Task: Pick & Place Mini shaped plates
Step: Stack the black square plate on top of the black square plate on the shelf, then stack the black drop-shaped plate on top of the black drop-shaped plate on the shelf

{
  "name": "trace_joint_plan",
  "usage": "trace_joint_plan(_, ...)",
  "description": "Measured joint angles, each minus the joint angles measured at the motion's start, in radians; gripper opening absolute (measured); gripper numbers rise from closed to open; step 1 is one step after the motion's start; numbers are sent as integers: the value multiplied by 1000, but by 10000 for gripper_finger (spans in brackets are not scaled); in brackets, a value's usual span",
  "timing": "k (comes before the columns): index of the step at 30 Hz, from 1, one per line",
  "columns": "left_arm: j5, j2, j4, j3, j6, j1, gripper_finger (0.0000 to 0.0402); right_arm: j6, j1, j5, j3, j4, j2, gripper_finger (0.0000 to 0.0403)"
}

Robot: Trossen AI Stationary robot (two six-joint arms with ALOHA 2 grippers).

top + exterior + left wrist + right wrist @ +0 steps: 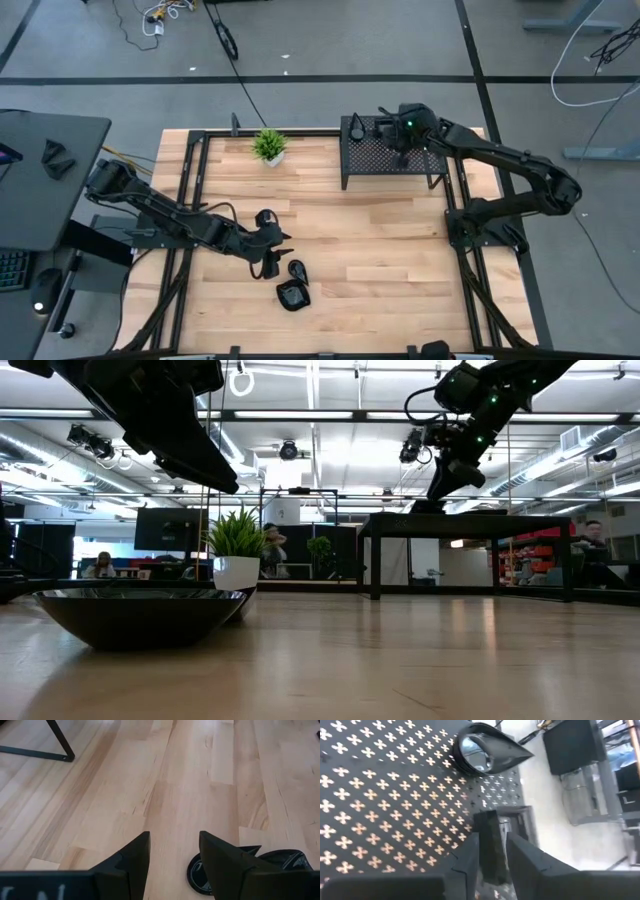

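- The wooden table (380,250) is the biggest thing, and the black rack with holes (385,150) stands on its far side
- The right arm reaches over the rack, and the right gripper (492,862) hangs just above the rack top
- Its two fingers are a little apart with a square black plate (492,840) standing on edge between them; I cannot tell if they squeeze it or just let go
- A teardrop plate (487,747) lies flat on the rack, near that gripper
- The left gripper (172,855) is low over the table, well away from the rack, with its fingers partly open and nothing in them
- Two more black plates (293,290) sit on the table just beside the left gripper
- A small green plant (269,146) stands on the table beside the rack
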Motion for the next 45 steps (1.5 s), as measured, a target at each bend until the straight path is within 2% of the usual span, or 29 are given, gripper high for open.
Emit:
trace_joint_plan(19, 0, 0, 0, 0, 0, 0, 177, 17, 15, -59, 0, -36, 20, 90)
trace_joint_plan(27, 0, 0, 0, 0, 0, 0, 177, 17, 17, 22, 0, -17, 20, 126)
trace_joint_plan(33, 0, 0, 0, 0, 0, 0, 177, 13, 14, -117, 0, 28, 15, 146)
trace_joint_plan(36, 0, 0, 0, 0, 0, 0, 177, 59, -3, -124, 0, 84, 15, 135)
trace_joint_plan(41, 0, 0, -1, 0, 0, 0, 177, 159, -41, -109, 0, 129, 15, 89)
trace_joint_plan(45, 0, 0, -1, 0, 0, 0, 177, 387, -48, 6, 0, 137, -3, 48)
